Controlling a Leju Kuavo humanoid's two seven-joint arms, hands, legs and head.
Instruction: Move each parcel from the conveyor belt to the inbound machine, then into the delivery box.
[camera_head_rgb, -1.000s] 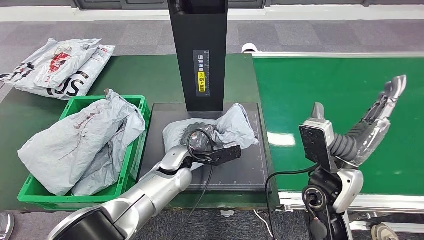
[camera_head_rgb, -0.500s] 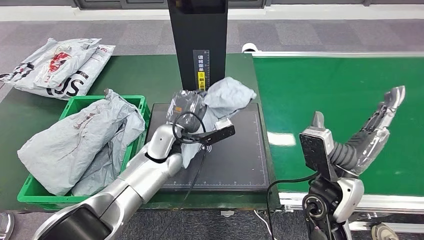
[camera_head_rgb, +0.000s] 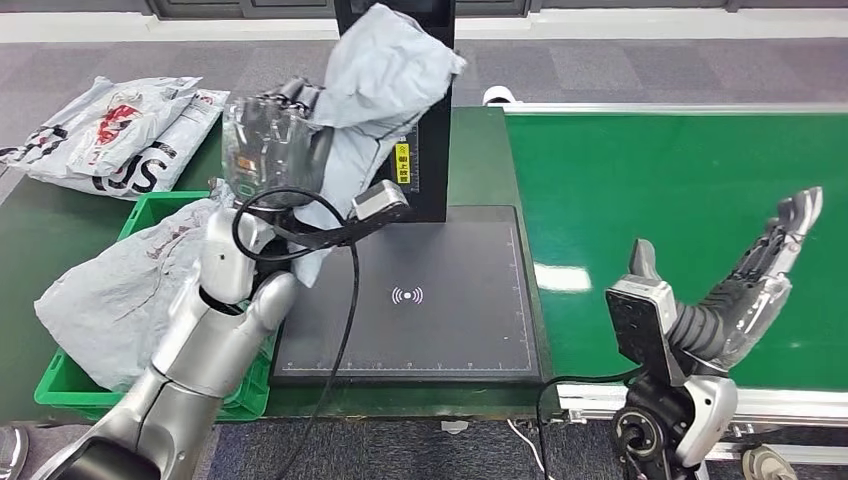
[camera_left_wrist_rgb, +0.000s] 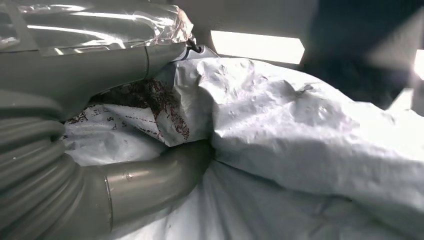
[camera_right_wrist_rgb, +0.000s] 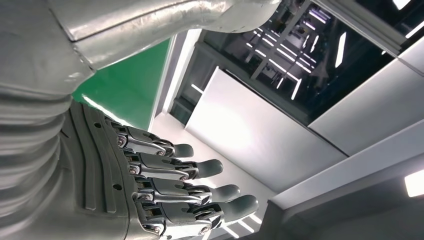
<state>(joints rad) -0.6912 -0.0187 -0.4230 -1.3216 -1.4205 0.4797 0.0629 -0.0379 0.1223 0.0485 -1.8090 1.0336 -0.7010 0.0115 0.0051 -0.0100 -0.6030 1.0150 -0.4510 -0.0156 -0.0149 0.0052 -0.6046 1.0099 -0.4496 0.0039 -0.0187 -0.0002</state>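
My left hand (camera_head_rgb: 272, 138) grips a crumpled grey parcel (camera_head_rgb: 378, 82), raised high in front of the black column (camera_head_rgb: 430, 170) of the inbound machine. In the left wrist view the same parcel (camera_left_wrist_rgb: 300, 135) lies pressed between my thumb and fingers (camera_left_wrist_rgb: 145, 182). The machine's black scan pad (camera_head_rgb: 410, 295) lies bare beneath. The green delivery box (camera_head_rgb: 160, 210) at the left holds grey parcels (camera_head_rgb: 130, 290). My right hand (camera_head_rgb: 755, 275) hangs open above the near edge of the green conveyor belt (camera_head_rgb: 680, 190), fingers (camera_right_wrist_rgb: 190, 187) spread and holding nothing.
More printed grey parcels (camera_head_rgb: 110, 135) are piled on the dark green table at the far left. A black cable (camera_head_rgb: 345, 300) loops from my left wrist over the pad. The conveyor's metal rail (camera_head_rgb: 780, 400) runs along its front.
My left hand has lifted the grey parcel off the scan pad, carrying it up and to the left. The pad is now bare. My right hand has stayed almost still.
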